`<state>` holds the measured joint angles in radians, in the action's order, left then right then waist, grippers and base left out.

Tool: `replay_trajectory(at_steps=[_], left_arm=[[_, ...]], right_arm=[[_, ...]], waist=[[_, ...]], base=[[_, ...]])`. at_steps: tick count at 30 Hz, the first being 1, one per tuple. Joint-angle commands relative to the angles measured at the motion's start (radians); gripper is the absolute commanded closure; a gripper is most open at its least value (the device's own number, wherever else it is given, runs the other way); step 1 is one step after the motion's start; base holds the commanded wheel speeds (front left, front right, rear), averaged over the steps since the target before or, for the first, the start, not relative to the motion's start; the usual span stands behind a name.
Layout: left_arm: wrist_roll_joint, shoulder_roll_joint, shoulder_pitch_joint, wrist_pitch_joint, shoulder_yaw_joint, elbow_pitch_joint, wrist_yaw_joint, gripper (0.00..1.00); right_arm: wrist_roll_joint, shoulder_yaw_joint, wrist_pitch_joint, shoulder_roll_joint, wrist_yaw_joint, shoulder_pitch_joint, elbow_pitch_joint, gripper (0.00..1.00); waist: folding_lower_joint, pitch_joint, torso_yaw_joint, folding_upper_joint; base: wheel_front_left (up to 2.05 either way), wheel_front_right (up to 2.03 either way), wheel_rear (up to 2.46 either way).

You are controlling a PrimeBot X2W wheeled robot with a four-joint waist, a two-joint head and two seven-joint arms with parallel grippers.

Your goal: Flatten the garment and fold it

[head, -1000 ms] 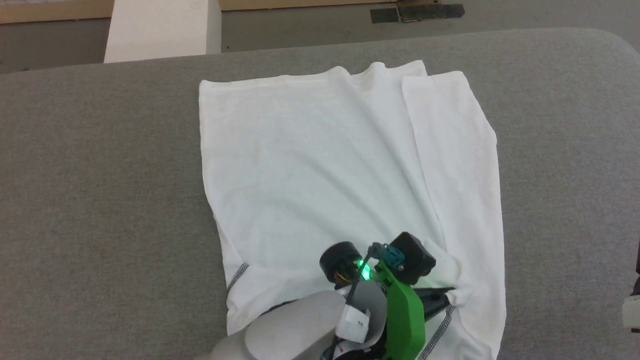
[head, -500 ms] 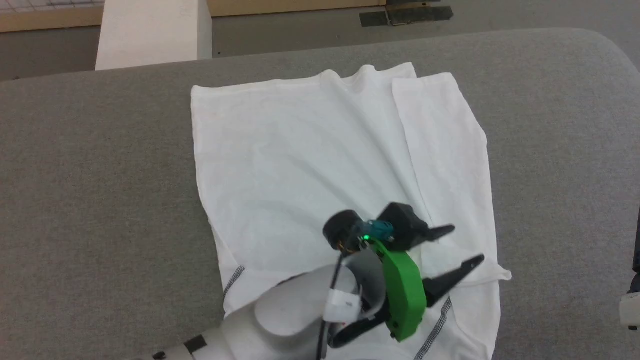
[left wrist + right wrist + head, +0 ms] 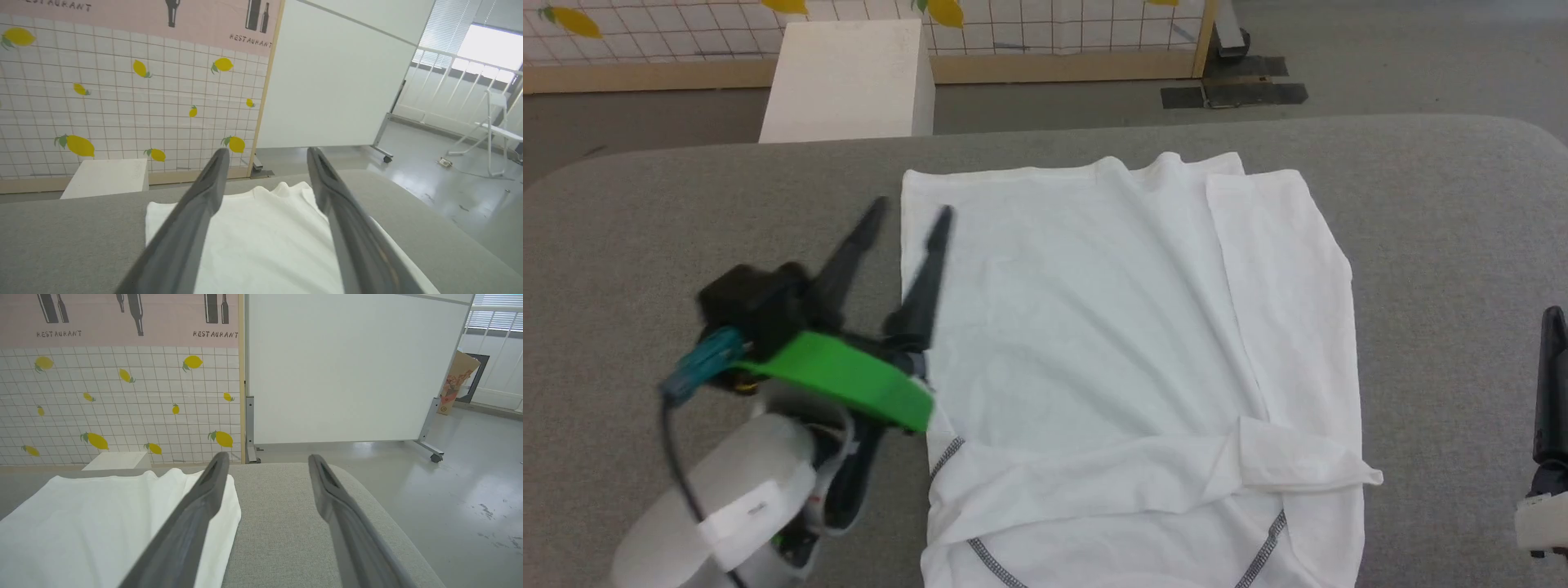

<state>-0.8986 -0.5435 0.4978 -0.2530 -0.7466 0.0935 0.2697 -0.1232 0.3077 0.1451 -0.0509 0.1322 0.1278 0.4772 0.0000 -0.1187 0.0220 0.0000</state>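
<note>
Left gripper [image 3: 911, 209] is seen spread and empty above the grey table [image 3: 686, 204], with the white shirt [image 3: 1094, 310] laid mostly flat just to its right, one sleeve [image 3: 1176, 469] folded across the end back by its wrist, and the main folds judged not yet made.

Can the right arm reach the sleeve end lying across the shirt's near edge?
Probably yes: right gripper, jaws open, sits beside the garment with bare table between it and that sleeve end.

bare table [image 3: 645, 212] left of shirt [image 3: 1094, 327], left tool [image 3: 911, 209] spread above shirt's left edge, narrower bare strip right of shirt, right tool [image 3: 267, 458] spread at its outer edge, box [image 3: 849, 82] beyond far edge
</note>
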Motion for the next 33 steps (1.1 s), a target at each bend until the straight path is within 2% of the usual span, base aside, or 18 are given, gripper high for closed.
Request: replay_trajectory(at_steps=[1,3,7,12,14,19,25,31,33], left_arm=[[0.019,-0.013,-0.075,-0.008,0.079,0.052,0.043,0.00],[0.040,-0.018,-0.187,-0.008,0.203,0.118,0.081,0.00],[0.140,-0.007,-0.403,-0.008,0.396,0.203,0.118,0.00],[0.297,0.018,-0.604,-0.009,0.510,0.230,0.120,0.00],[0.341,0.049,-0.657,-0.009,0.532,0.238,0.102,0.00],[0.388,0.142,-0.719,-0.009,0.577,0.229,0.022,0.00],[0.425,0.195,-0.689,-0.009,0.599,0.219,-0.058,0.00],[0.443,0.221,-0.628,-0.009,0.628,0.223,-0.107,0.00],[0.458,0.221,-0.609,-0.009,0.636,0.225,-0.118,0.00]], right_arm=[[-0.002,-0.003,-0.001,0.001,-0.002,0.013,0.001,0.00],[-0.007,-0.008,-0.003,0.001,-0.002,0.020,-0.004,0.00],[-0.015,-0.016,-0.011,0.001,-0.002,0.032,-0.018,0.00],[-0.031,-0.020,-0.022,0.001,-0.002,0.050,-0.041,0.00],[-0.044,-0.021,-0.029,0.001,-0.002,0.057,-0.054,0.00],[-0.061,-0.026,-0.052,0.001,-0.002,0.075,-0.090,0.00],[-0.034,-0.035,-0.051,0.001,-0.002,0.030,-0.089,0.00],[0.016,-0.055,0.026,0.001,-0.002,-0.175,-0.063,0.00],[0.024,-0.056,0.082,0.001,-0.002,-0.285,-0.069,0.00]], waist=[[0.0000,0.010,-0.015,0.0000],[0.0000,0.015,-0.022,0.0000],[0.0000,0.021,-0.034,0.0000],[0.0000,0.027,-0.045,0.0000],[0.0000,0.030,-0.049,0.0000],[0.0000,0.027,-0.060,0.0000],[0.0000,-0.017,-0.062,0.0000],[0.0000,-0.114,-0.055,0.0000],[0.0000,-0.156,-0.054,0.0000]], base=[[0.00,0.00,0.00],[0.00,0.00,0.00],[0.00,0.00,0.00],[0.00,0.00,0.00],[0.00,0.00,0.00],[0.00,0.00,0.00],[0.00,0.00,0.00],[0.00,0.00,0.00],[0.00,0.00,0.00]])
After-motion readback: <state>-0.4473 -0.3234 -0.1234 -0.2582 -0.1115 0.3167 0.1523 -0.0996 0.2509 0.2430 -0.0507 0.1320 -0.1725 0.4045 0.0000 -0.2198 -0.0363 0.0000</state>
